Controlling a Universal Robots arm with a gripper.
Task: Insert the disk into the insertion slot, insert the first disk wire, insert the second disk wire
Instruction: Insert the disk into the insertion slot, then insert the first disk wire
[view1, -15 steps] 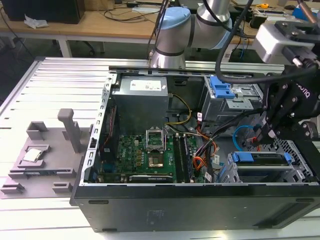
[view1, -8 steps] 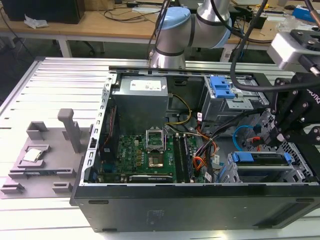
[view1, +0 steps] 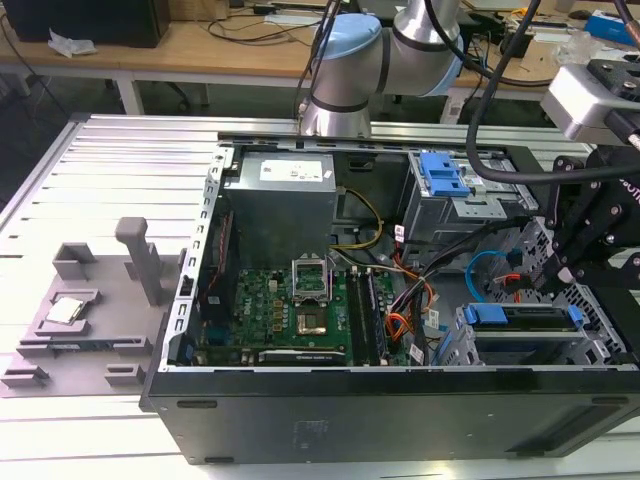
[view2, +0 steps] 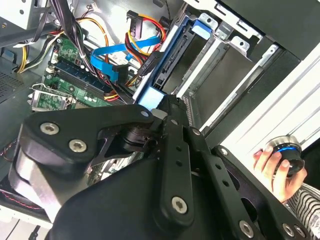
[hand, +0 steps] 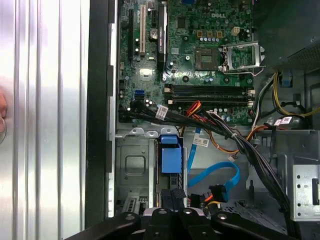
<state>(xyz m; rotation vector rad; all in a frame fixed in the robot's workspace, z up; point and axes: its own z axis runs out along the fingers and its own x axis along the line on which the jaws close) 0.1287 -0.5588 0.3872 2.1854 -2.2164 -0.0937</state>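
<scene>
The disk (view1: 520, 318), framed in its blue carrier (hand: 170, 157), sits inside the insertion slot (view1: 600, 335) of the grey perforated cage at the exterior view's right. My gripper (hand: 173, 199) hangs right over the carrier's end, its dark fingers pressed together and empty; the blue end tab (view2: 150, 97) shows just past the fingertips. The first disk wire (view2: 142, 37), an orange, red and black bundle, ends in a dark plug (view2: 150, 62) lying loose beside the disk. The second disk wire (hand: 215, 175), a blue looping cable (view1: 490, 265), has its dark plug (hand: 218, 192) free near the gripper.
The green board (view1: 275, 310) fills the case's middle, with a thick black cable bundle (hand: 240, 142) crossing beside the cage. A taller cage with a blue latch (view1: 445, 175) stands behind. A person's hand (view2: 272, 162) holds a knob outside the case wall.
</scene>
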